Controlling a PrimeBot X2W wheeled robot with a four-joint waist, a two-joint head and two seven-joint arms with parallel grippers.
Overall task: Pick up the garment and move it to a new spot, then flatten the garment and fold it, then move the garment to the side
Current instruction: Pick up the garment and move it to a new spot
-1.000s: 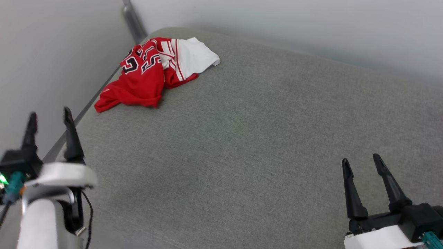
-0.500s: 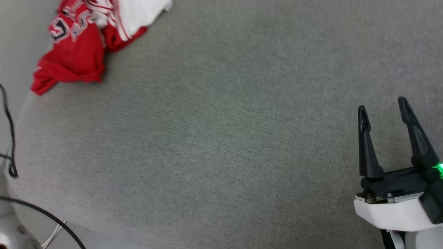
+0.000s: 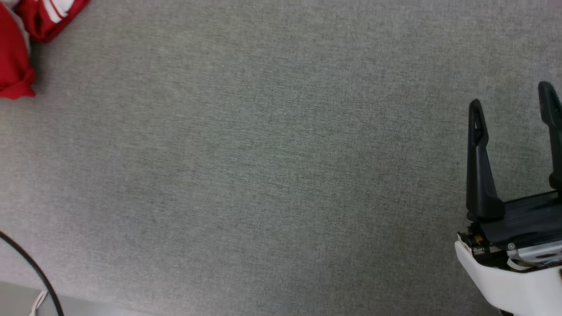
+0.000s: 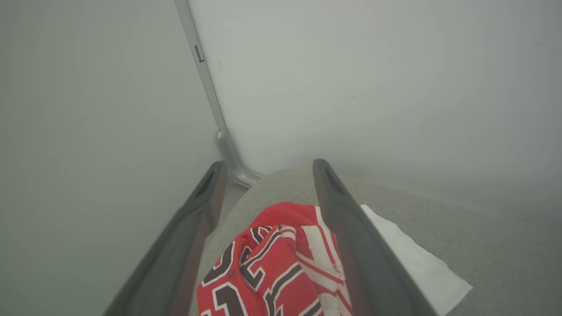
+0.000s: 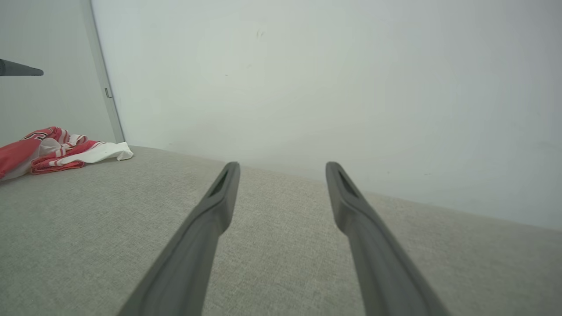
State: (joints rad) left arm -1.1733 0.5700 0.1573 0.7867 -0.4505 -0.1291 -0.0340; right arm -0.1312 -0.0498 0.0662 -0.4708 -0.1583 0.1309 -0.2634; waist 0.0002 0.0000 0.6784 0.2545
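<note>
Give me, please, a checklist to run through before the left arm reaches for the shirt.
1. Left gripper open: ok, fingers apart.
2. Shirt lined up between them: ok, crumpled, straight ahead.
3. Height above the shirt: fingers well above it.
4. Right gripper open, holding nothing: ok.
5. Room on the grey cushion for a new spot: ok.
6. Gap to the wall behind the shirt: cannot tell.
</note>
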